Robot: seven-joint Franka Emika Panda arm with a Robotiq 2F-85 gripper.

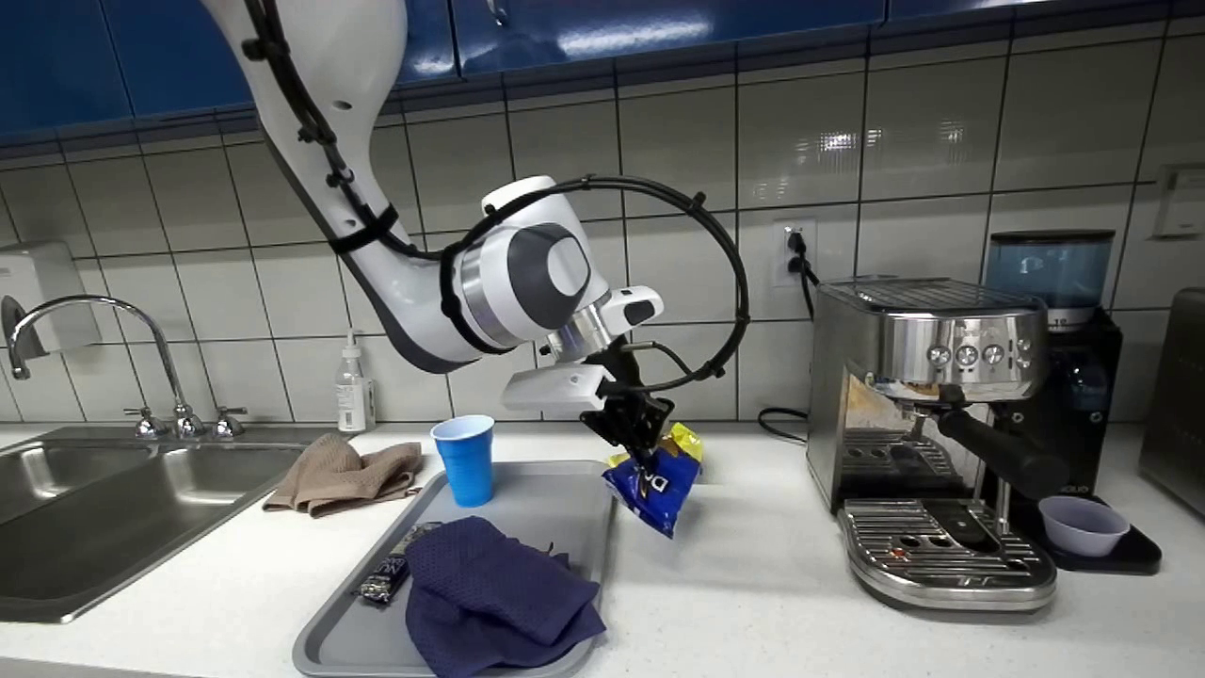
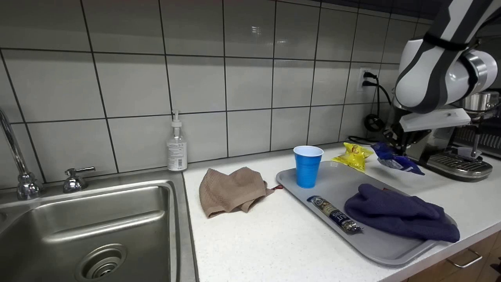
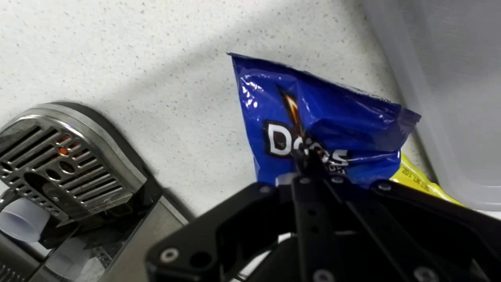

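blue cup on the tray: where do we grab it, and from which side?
Best guess: the rim of the blue cup, straight from above, one finger inside, one outside. It stands upright on the tray, widest at its open mouth, with nothing over it. The hand is shut on the blue bag, so it would have to let go first.

We saw a glossy blue Doritos bag (image 3: 332,117) pinched at its front by the gripper (image 3: 307,156), whose tips hid the middle of its white lettering. An orange flame streak showed just beyond those tips. The film was creased around the grip. In both exterior views we saw the bag hanging tilted beneath the gripper, one end sloping down.
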